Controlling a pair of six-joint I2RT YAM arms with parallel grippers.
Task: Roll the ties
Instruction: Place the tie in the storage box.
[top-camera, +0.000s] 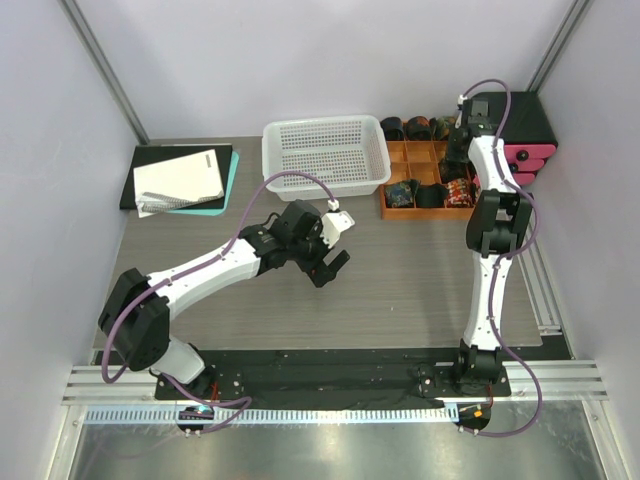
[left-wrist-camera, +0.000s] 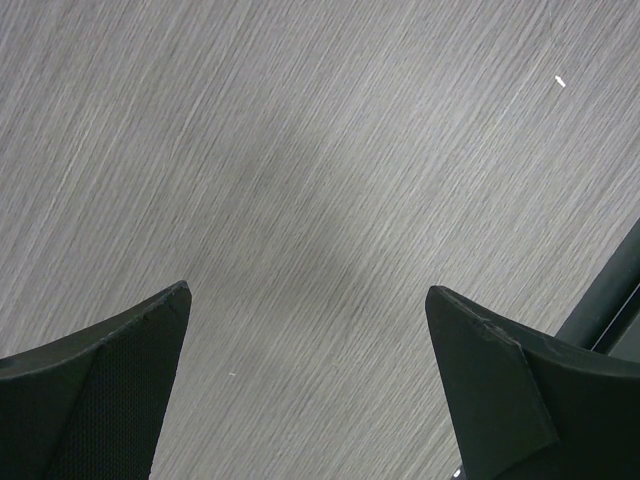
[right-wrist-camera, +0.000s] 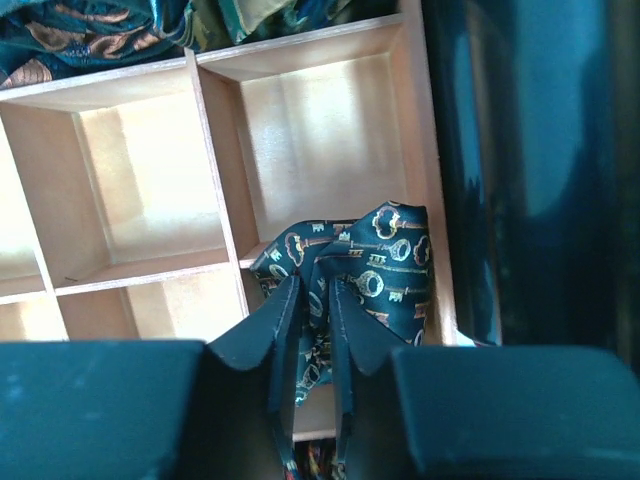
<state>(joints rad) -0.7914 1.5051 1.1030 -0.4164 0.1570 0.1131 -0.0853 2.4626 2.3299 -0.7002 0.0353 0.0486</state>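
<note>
Wooden divider tray (right-wrist-camera: 215, 200), square compartments. The right gripper (right-wrist-camera: 314, 290) has its 2 fingers pinched on the key-print tie (right-wrist-camera: 390, 260), dark silky fabric bunched in the compartment beside the black drawer box (top-camera: 515, 115). Rolled ties (top-camera: 410, 192) sit in other compartments. Left gripper (left-wrist-camera: 307, 292) is spread wide over the grey woodgrain table (left-wrist-camera: 300, 150), near the white mesh basket (top-camera: 325, 150).

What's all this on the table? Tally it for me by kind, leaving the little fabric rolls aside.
Robot arms: 2 (left arm, right arm)
White mesh basket: 1
Wooden divided tray: 1
Black drawer box: 1
Notebook pile: 1
Total: 6
</note>
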